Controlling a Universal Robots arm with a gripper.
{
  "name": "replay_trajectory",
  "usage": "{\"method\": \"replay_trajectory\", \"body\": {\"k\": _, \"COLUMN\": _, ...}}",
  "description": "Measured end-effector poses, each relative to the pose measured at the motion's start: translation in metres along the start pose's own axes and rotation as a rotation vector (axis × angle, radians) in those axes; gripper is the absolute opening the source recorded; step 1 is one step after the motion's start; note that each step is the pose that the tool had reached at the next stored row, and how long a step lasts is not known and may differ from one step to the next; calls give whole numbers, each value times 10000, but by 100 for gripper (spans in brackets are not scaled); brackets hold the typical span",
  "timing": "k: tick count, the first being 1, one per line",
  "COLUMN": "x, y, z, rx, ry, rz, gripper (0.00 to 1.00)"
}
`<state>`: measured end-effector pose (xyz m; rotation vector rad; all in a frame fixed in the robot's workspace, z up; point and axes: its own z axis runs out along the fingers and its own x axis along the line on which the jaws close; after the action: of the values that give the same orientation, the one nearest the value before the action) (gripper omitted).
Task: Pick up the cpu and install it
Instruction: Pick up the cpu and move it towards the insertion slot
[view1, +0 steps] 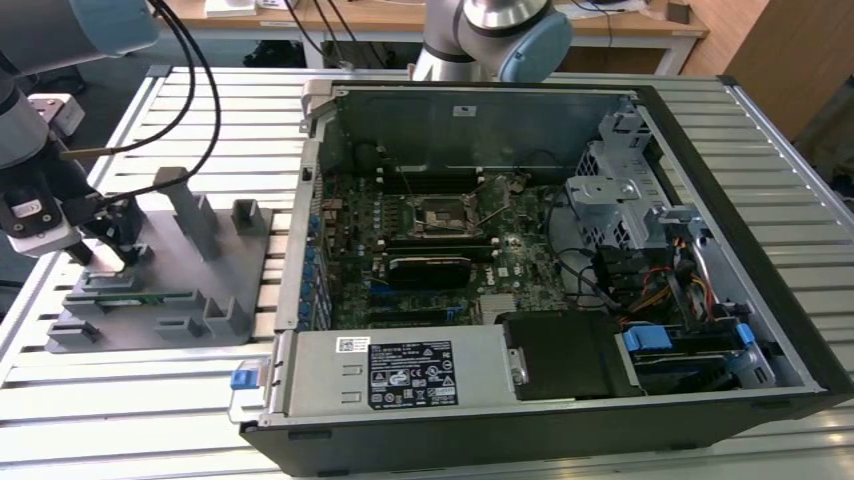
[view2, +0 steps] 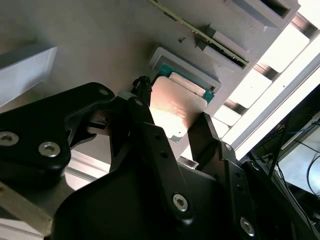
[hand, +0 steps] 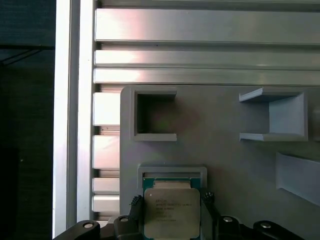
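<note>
Black fingers (view2: 150, 137) of the gripper (hand: 171, 200) sit nearest the lens in both wrist views, one on each side of the cpu (hand: 172, 216). They look pressed against its two opposite edges, so clamped on it as far as shows. Cpu metal top faces up, with a thin green border showing at one end, right at the raised grey pocket (hand: 172, 171). Cannot tell if it is lifted clear of the pocket or resting in it. The pocket belongs to a grey fixture plate (hand: 225, 155) that also carries other open-sided holders and upright posts. A long thin green memory stick (view2: 200, 34) lies on edge in a slot of the same plate, apart from the cpu. The plate rests on a slotted aluminium table (hand: 200, 30). In the exterior view the gripper hangs over the plate on the exterior view's left, arm (view1: 40, 60) above it. Further toward the exterior view's right lies an open computer case (view1: 747, 130), with the motherboard (view1: 400, 230) inside and a square socket (view1: 441, 213) near its middle, well apart from the cpu.
</note>
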<state>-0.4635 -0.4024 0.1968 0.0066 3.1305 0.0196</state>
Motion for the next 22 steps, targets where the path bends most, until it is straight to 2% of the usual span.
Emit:
{"method": "replay_trajectory", "body": {"k": 11, "x": -1, "y": 1, "z": -23, "rx": -15, "ry": -2, "rz": -1, "gripper": 54}}
{"method": "replay_trajectory", "body": {"k": 22, "x": -1, "y": 2, "z": -81, "rx": -27, "ry": -5, "rz": 0, "gripper": 54}}
